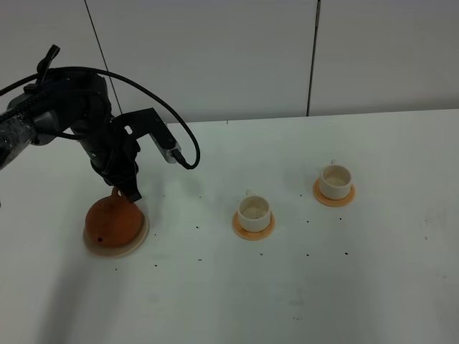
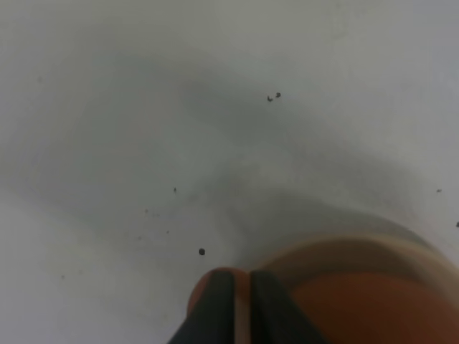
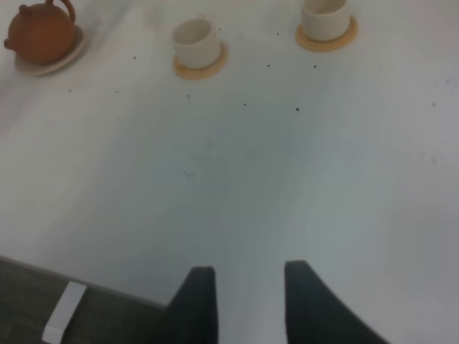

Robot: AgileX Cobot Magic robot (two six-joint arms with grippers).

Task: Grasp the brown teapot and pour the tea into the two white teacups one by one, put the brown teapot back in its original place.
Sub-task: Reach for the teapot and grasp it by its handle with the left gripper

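Now the left hand [image 1: 126, 190] pinches the handle [image 1: 117, 193] of the teapot [image 1: 109, 223]; it sits on its plate [image 1: 141, 238] at nine o'clock on the counter [image 1: 323, 287]. The right hand [image 3: 244, 301] is spread, empty. Lifted by that thin loop, it could swing and spill tea.

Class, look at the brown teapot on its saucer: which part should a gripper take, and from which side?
Take the brown teapot by its loop handle, coming down from above with the left gripper, which is right at it. The thin loop stands up clear of the squat, round body, opposite the spout; the body looks too wide and smooth to clamp.
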